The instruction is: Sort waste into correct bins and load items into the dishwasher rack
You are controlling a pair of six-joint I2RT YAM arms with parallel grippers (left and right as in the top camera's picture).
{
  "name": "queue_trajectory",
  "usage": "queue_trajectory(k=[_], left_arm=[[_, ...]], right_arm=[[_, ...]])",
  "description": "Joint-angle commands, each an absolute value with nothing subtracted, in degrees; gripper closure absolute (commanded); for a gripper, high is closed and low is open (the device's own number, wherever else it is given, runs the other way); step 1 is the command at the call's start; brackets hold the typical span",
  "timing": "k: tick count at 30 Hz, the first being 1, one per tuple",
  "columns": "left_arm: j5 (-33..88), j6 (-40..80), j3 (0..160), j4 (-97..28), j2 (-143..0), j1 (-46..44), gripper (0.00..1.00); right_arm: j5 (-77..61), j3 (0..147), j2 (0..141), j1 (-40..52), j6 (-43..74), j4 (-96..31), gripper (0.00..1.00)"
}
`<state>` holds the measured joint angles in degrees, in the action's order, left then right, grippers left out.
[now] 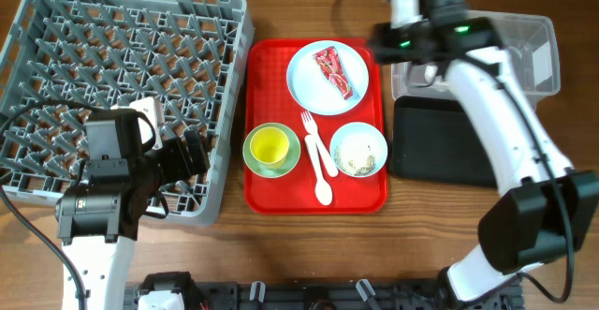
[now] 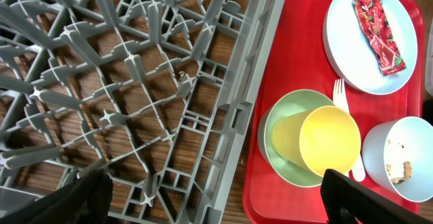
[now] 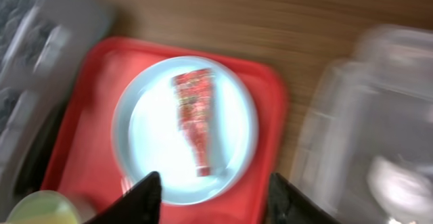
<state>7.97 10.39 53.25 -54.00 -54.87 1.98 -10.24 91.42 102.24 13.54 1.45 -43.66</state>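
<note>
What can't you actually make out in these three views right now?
- Overhead: the right arm covers much of the clear tub, hiding its contents.
- Right wrist: motion blur; the pale shape in the tub is unidentifiable.
- Left wrist: the bowl is cut off by the right edge.
- Overhead: the left arm hides the front middle of the rack.

The place looks like a robotics lab bench staged as a canteen dish-return station. Two robot arms, the left arm (image 1: 94,212) and the right arm (image 1: 496,104), work over a plain wooden table (image 1: 309,1). On it sit a grey dishwasher rack (image 1: 122,29), a red serving tray (image 1: 267,193), a clear tub (image 1: 538,43) and a black tray (image 1: 440,151).
</note>
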Motion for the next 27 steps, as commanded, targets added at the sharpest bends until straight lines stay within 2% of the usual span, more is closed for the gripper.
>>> queue_trajectory(k=[1,5,10,23,27], left_arm=[[7.86,10.96,54.35,-53.89,-54.94,1.72,0.00],[7.86,10.94,54.35,-53.89,-54.94,1.72,0.00],[7.86,10.96,54.35,-53.89,-54.94,1.72,0.00],[7.86,10.94,54.35,-53.89,-54.94,1.72,0.00],[7.86,10.94,54.35,-53.89,-54.94,1.72,0.00]], right_arm=[[-4.43,91.22,103.68,18.85,-6.04,-43.29,0.36],[-0.78,91.22,106.43,21.52,-4.89,-42.39,0.28],[-0.82,91.22,112.75,22.13,0.56,-41.28,0.32],[0.45,91.22,123.79,22.13,3.22,-40.60,0.37],[0.14,91.22,123.98,22.13,4.95,-40.05,0.51]])
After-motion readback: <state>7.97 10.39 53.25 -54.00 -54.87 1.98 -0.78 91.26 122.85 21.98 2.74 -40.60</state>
